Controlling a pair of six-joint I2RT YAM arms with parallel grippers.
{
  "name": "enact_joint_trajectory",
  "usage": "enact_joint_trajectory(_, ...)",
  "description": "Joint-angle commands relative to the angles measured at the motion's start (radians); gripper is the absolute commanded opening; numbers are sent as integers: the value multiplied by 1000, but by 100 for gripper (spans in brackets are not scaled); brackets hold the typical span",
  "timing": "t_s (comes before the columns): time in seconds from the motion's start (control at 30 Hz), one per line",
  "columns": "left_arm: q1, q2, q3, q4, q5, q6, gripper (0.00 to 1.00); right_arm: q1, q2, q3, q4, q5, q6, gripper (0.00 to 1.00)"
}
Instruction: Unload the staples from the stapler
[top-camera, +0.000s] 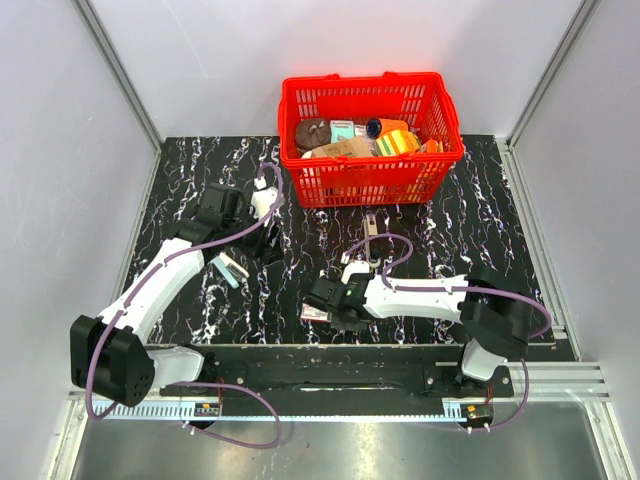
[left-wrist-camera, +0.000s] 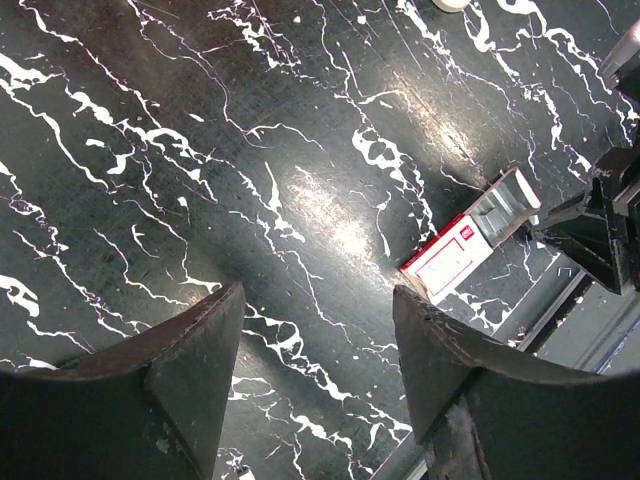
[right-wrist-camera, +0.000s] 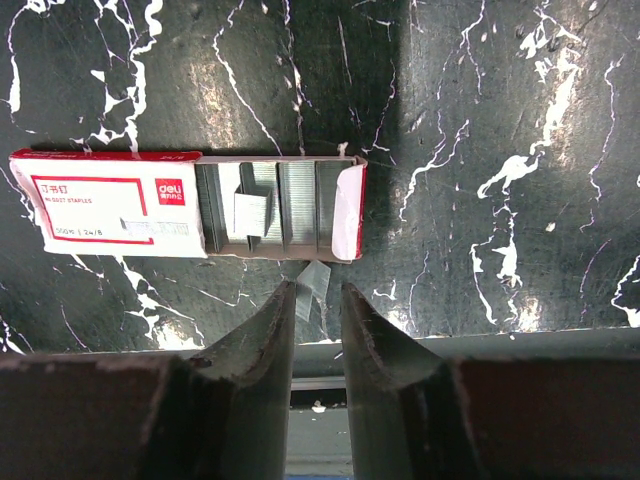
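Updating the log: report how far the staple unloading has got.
Done, apparently: a short loose strip of staples lies across the rows in the open staple box. In hand: nothing; the right gripper hangs beside the box, narrowly open and empty, the left gripper open over the table. Left: perhaps closing the box; whether more staples remain to unload cannot be told.

Black tabletop (top-camera: 480, 200) veined white, red lattice basket (top-camera: 370, 182) at twelve o'clock, red-and-white box (right-wrist-camera: 110, 205), silvery staples (right-wrist-camera: 255, 212).
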Motion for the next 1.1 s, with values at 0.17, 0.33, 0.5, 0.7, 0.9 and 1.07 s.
enact_joint_trajectory(0.17, -5, -26, 19, -2, -9, 23, 65, 10, -98, -32, 21, 22, 8, 29)
enact_joint_trajectory(0.33, -6, -28, 19, -8, -15, 28, 65, 13, -91, -36, 43, -6, -9, 26)
enact_joint_trajectory(0.5, -5, -29, 19, -16, -17, 35, 65, 22, -74, -32, 44, -27, -22, 26)
enact_joint_trajectory(0.7, -6, -31, 18, -22, -23, 45, 65, 31, -54, -26, 61, -50, -61, 35)
enact_joint_trajectory(0.9, -6, -32, 22, -22, -26, 46, 65, 36, 12, 25, 40, -67, -95, 46)
enact_joint_trajectory(1.07, -6, -37, 28, -31, -32, 54, 65, 37, 31, 31, 38, -64, -95, 44)
